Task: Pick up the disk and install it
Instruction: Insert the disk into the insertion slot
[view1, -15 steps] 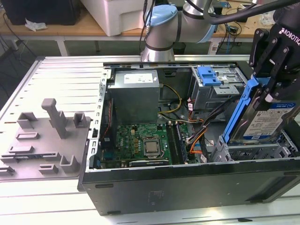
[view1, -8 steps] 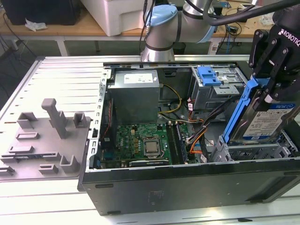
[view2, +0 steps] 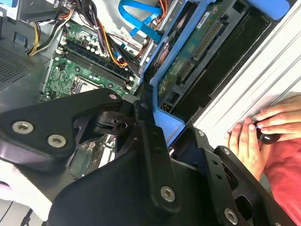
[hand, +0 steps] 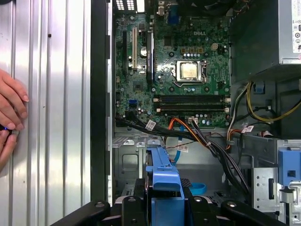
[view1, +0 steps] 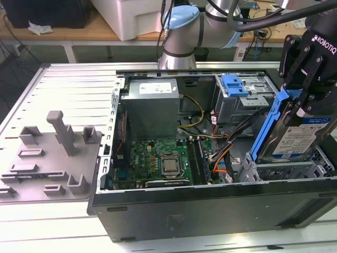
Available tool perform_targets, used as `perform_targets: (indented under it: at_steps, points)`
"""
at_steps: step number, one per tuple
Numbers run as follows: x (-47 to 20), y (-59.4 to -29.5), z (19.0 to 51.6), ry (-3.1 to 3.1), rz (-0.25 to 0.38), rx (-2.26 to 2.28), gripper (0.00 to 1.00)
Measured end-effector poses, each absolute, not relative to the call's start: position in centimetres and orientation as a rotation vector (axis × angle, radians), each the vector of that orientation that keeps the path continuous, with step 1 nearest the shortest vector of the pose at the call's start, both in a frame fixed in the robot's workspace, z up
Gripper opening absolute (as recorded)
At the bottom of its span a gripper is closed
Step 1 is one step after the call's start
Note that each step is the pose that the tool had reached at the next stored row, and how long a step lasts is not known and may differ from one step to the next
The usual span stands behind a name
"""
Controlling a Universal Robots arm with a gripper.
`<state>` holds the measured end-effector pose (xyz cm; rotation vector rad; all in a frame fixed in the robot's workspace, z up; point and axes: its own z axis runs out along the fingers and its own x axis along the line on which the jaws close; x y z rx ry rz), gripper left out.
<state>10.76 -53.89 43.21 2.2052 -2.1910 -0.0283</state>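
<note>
Though the hand (view1: pixel 301 99) is clamped on the disk (view1: pixel 295 134) (tilted above its bay (view1: pixel 279 169)), seating it in the computer case (view1: pixel 210 211) is not yet done.

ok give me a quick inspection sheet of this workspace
surface: ribbed metal table, open computer case on it
job's things: disk tilted over the case's drive bay
clutter: grey fixture blocks on the table at the exterior view's left
grippers: pincer shut on the disk
cables: yellow, orange and black wires loose inside the case
surroundings: a person's hands resting on the table; workbench behind
</note>
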Motion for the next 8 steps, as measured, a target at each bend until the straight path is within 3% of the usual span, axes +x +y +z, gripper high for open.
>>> perform_targets:
  at_steps: [8]
  points:
    - [10.76, -53.9, 42.91, -2.191, -0.028, 2.205, 0.37]
